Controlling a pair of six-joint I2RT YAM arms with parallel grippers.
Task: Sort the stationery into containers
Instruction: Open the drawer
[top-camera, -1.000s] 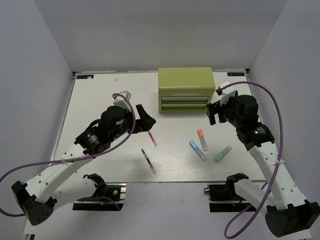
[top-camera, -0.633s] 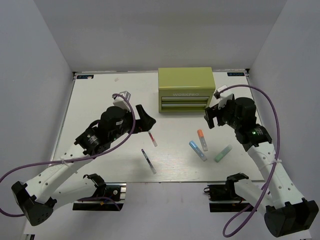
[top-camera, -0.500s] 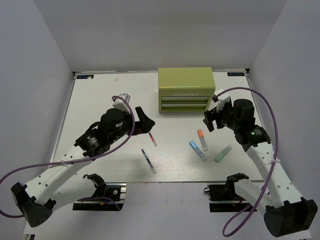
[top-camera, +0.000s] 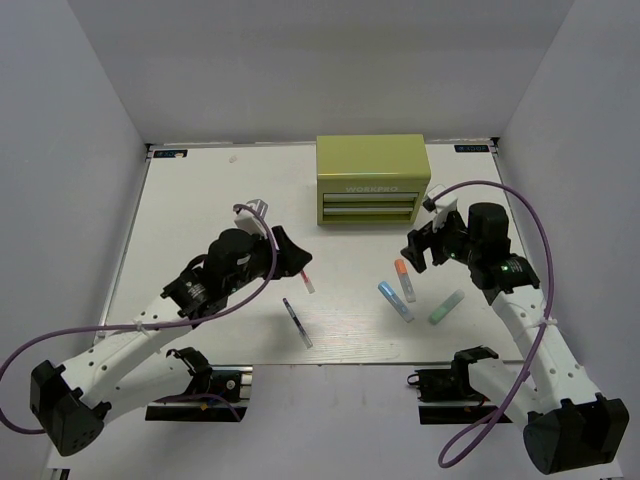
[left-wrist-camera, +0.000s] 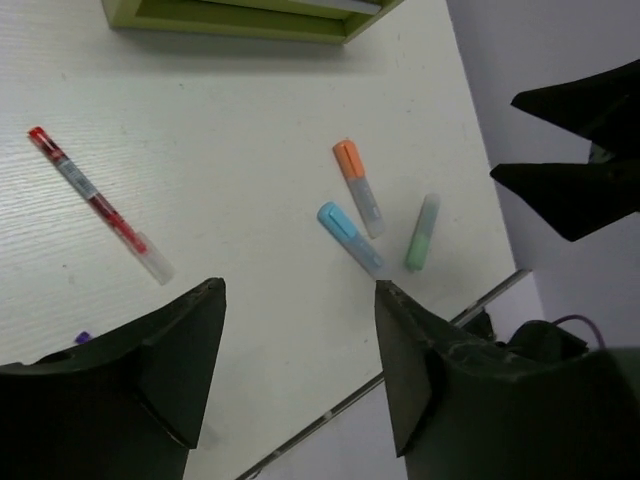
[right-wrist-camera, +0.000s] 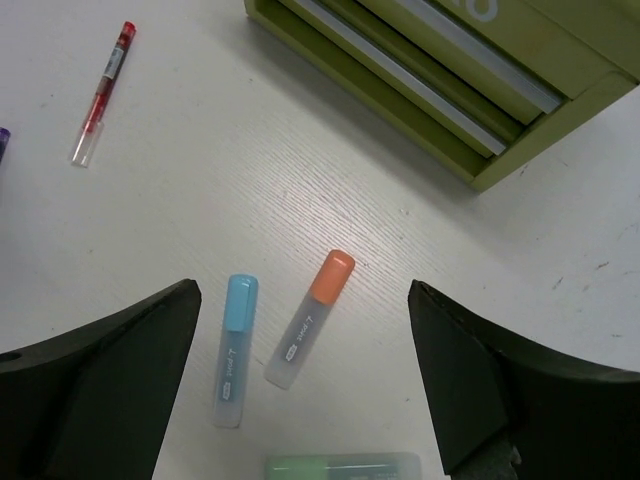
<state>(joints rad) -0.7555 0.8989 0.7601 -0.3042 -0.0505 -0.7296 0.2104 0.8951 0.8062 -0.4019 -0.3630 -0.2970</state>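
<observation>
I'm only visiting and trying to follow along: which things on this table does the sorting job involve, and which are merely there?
Part of the job:
olive tool chest; red pen; purple pen; orange marker; blue marker; pale green stick.

Merely there:
white table; purple cables; corner labels.

1. There was one olive-green tool chest (top-camera: 371, 178).
2. Its front had two drawers: an upper drawer (top-camera: 366, 201) and a lower drawer (top-camera: 366, 213).
3. There were two thin pens: one red pen (top-camera: 304, 278) and one purple-tipped pen (top-camera: 297, 323).
4. There were three short pieces: one orange-capped marker (top-camera: 404, 280), one blue marker (top-camera: 394, 300) and one pale green stick (top-camera: 447, 306).
5. That made five stationery items altogether.
</observation>
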